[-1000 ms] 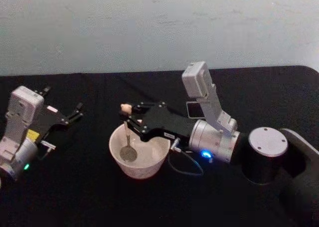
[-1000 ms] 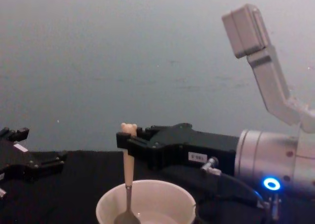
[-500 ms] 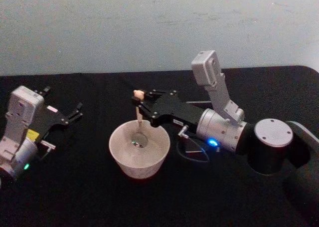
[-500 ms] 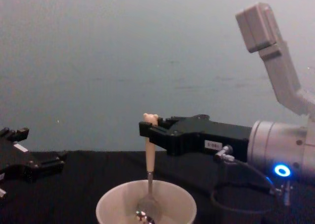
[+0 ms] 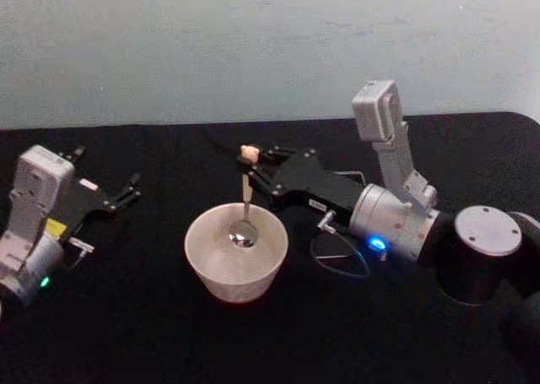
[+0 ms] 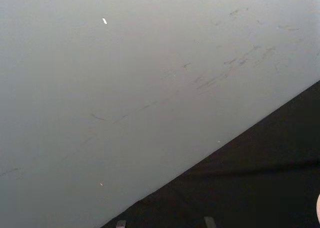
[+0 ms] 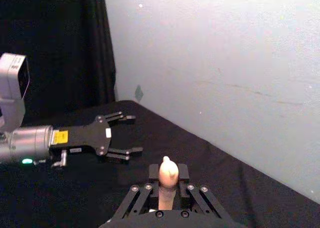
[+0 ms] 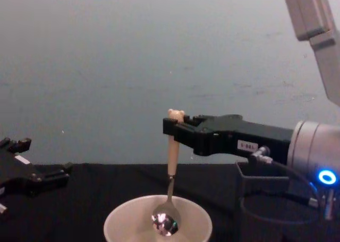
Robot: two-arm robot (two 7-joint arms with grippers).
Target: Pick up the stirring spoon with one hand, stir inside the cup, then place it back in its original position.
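While the left gripper [image 5: 131,190] rests at the far left of the black surface [image 5: 169,333], its jaws spread open and holding nothing, the work is at the middle. The cup [image 5: 236,284] stands well back from the front edge. The spoon [image 5: 245,203] hangs upright in it, its shiny metal end down inside the rim and a little right of centre. I cannot tell whether that end touches the bottom. The right gripper [image 5: 251,166] reaches in from the right, its jaws clamped on the beige handle just under the bear head. This looks like the lift out of the cup. To do it well, the spoon should rise slowly past the rim, upright, without pushing on the wall, since the cup looks free to slide or tip.
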